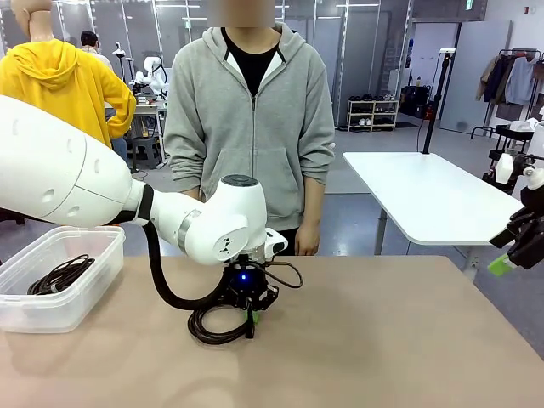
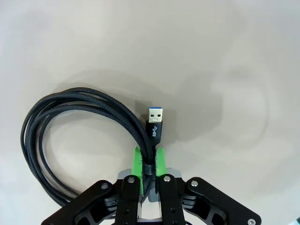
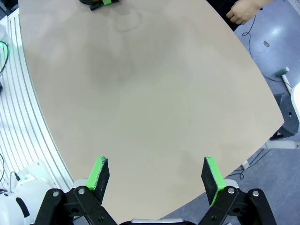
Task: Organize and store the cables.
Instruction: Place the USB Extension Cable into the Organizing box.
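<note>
A tan surface [image 1: 382,340] runs across the lower part of the front view, with a person in a grey hoodie [image 1: 251,119] standing at its far edge in an open workshop. At lower centre of that view the left claw [image 1: 251,316] is down at the surface, and its wrist view shows the green pads [image 2: 135,161] clenched on the bundled strands of a coiled black cable [image 2: 56,126], just beside its USB plug [image 2: 155,123], which points up the frame; the coil's loop lies out toward the left of the frame on the surface. At the left edge of the front view a clear plastic bin [image 1: 81,293] already holds another coiled cable [image 1: 59,274]. At the right edge the right claw [image 1: 503,262] hangs off the surface, released, its pads [image 3: 100,169] spread wide over bare tan top. The pickup appears to be the step in hand; next would be a lift clear of the surface and a carry leftward to the bin, high enough that the dangling loop clears its rim.
</note>
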Controlling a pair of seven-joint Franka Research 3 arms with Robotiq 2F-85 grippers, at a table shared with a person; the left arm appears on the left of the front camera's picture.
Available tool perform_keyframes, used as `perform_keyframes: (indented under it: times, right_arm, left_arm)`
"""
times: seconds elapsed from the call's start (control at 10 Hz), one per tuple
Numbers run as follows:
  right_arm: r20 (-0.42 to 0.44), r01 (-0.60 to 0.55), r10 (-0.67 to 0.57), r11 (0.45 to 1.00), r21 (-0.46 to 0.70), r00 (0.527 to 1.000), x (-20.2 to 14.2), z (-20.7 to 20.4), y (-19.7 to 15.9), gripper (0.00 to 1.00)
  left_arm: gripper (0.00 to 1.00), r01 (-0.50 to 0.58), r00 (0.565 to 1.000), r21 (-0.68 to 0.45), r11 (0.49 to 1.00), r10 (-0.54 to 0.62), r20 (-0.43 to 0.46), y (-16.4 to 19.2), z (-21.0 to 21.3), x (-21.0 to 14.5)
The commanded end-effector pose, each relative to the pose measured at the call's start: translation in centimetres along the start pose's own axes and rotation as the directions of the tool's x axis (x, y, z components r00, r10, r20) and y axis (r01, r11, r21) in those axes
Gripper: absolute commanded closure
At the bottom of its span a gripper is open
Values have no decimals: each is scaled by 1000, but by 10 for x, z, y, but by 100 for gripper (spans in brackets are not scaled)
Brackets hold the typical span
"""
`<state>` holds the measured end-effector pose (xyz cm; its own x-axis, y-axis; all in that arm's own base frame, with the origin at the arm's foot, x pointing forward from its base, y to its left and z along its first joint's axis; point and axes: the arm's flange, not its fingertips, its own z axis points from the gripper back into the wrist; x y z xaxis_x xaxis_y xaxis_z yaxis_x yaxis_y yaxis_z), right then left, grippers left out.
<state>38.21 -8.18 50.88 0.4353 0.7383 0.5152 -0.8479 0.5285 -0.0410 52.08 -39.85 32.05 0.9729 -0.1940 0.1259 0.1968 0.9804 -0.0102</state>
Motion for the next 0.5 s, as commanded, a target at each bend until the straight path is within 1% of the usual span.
perform_keyframes:
  times: [0.0,0.1,0.2,0.3,0.4]
  right_arm:
    - [-20,14,-14,1000,2,1000,4,1,-1,0]
    - [-20,14,-14,1000,2,1000,4,1,-1,0]
    - [-20,14,-14,1000,2,1000,4,1,-1,0]
    - [-20,14,-14,1000,2,1000,4,1,-1,0]
    - [-20,14,-14,1000,2,1000,4,1,-1,0]
  left_arm:
    - [100,-12,999,102,995,16,-34,-5,39,1]
    - [100,7,1000,115,993,-5,-12,-9,71,-4]
    - [100,35,999,85,996,-38,31,-12,105,-11]
    - [100,66,995,71,995,-71,69,-10,132,-19]
    - [100,95,991,68,993,-101,84,-6,154,-29]
